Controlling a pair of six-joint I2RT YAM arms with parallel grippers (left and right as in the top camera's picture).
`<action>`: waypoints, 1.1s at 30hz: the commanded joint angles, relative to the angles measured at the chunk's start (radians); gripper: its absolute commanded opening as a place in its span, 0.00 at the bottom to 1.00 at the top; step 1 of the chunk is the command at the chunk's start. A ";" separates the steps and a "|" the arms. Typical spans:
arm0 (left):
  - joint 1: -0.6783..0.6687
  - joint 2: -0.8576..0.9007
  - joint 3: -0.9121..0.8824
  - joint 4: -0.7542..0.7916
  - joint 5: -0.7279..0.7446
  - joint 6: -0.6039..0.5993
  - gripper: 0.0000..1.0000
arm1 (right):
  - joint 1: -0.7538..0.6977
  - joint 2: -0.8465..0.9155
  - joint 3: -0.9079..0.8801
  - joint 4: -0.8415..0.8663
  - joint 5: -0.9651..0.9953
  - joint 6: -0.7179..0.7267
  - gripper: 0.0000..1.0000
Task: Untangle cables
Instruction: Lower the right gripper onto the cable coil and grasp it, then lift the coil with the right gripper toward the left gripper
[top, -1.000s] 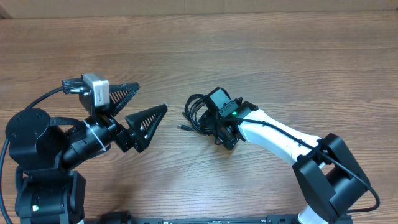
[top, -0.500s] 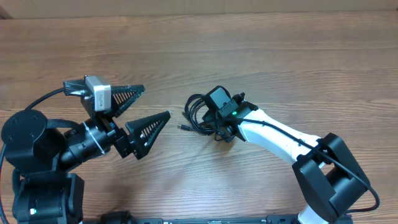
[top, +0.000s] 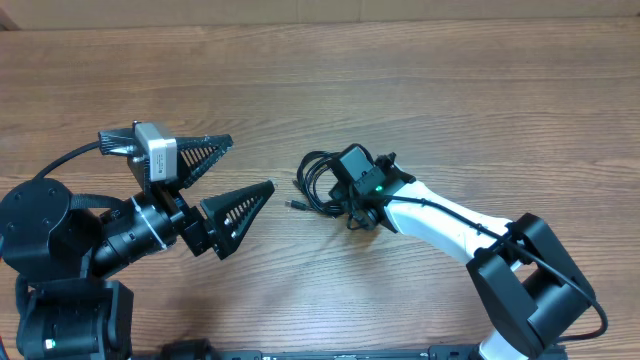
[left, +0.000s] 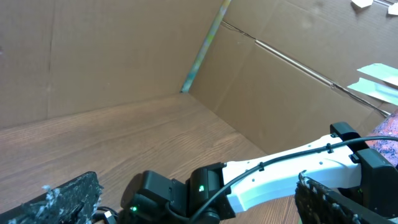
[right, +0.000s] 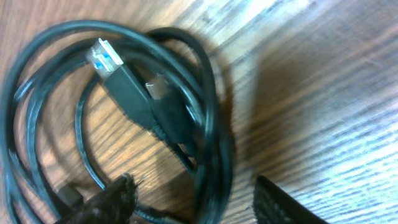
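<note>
a: how's the right gripper (right: 194, 180)?
b: about half open and closing, holding nothing. it hangs low over the coiled cables (top: 314, 178), one strand between its fingers, and has shifted only slightly in the last second.
a: and the left gripper (top: 251, 162)?
b: gaping and also empty. it has edged nearer but sits well apart from the coil on the wooden surface (top: 420, 80). the tangle looks untouched, so i'd say nothing is grasped yet.

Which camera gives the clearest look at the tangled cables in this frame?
Right wrist: the cables fill the frame up close, with the loops and two plugs plain to see. Overhead shows them small and partly hidden under the right arm. Left wrist shows that arm, but no cable that I can make out.
</note>
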 joint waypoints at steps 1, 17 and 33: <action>0.010 -0.010 0.023 0.001 0.014 0.011 1.00 | 0.003 0.003 -0.025 0.019 0.011 0.006 0.27; 0.010 -0.010 0.023 -0.024 -0.051 0.018 1.00 | 0.002 0.000 -0.024 0.173 -0.019 -0.303 0.04; 0.010 -0.008 0.023 -0.278 -0.340 0.110 1.00 | 0.000 -0.172 0.047 0.178 -0.035 -0.684 0.04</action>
